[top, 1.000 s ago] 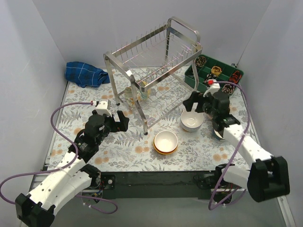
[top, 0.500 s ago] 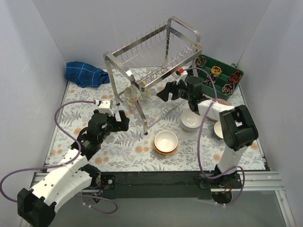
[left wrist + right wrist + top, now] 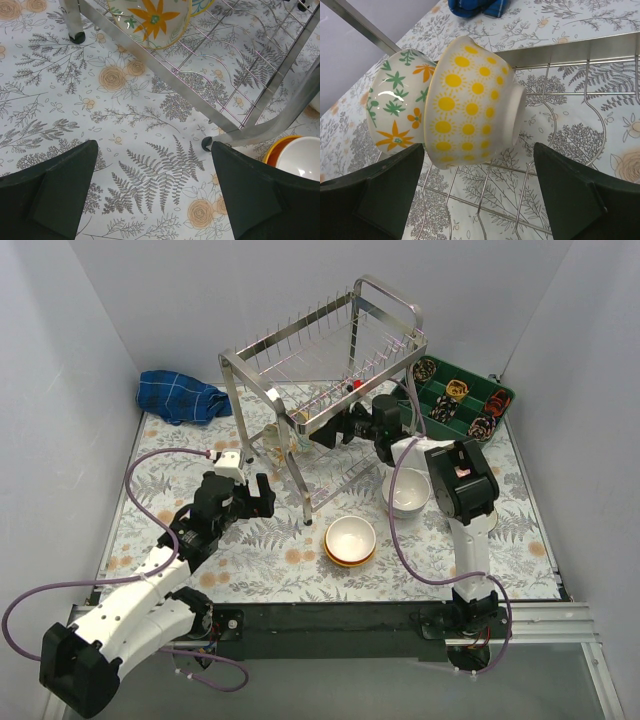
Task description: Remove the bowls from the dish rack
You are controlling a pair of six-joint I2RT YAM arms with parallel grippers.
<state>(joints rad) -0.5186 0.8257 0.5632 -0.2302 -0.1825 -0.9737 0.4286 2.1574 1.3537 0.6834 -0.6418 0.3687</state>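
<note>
left gripper (image 3: 255, 496) hovers low over the floral table cover (image 3: 200, 570), jaws wide apart, nothing between them. its wrist view shows bare cover under the fingers (image 3: 55, 195), with a dish rack foot just ahead. right of it, on the cover in front of the rack, a white bowl (image 3: 351, 536) sits nested in an orange bowl (image 3: 350, 560). a second white bowl (image 3: 407, 492) sits on the cover just right of that stack, near the right arm. the right arm reaches left into the lower tier of the dish rack (image 3: 330, 370). right gripper (image 3: 322, 434) has its jaws spread wide and is not clamped on anything. its wrist view shows a yellow sun-dot bowl (image 3: 470, 105) on edge on the lower-tier wires, foot toward the right of the view and lined up between the fingers. contact cannot be told. a flower bowl (image 3: 395, 115) with green and orange print sits against its far side, also on edge. upper tier holds no bowls. green tray (image 3: 508, 400) is behind the rack on the right, blue cloth (image 3: 180, 397) at far left.
</note>
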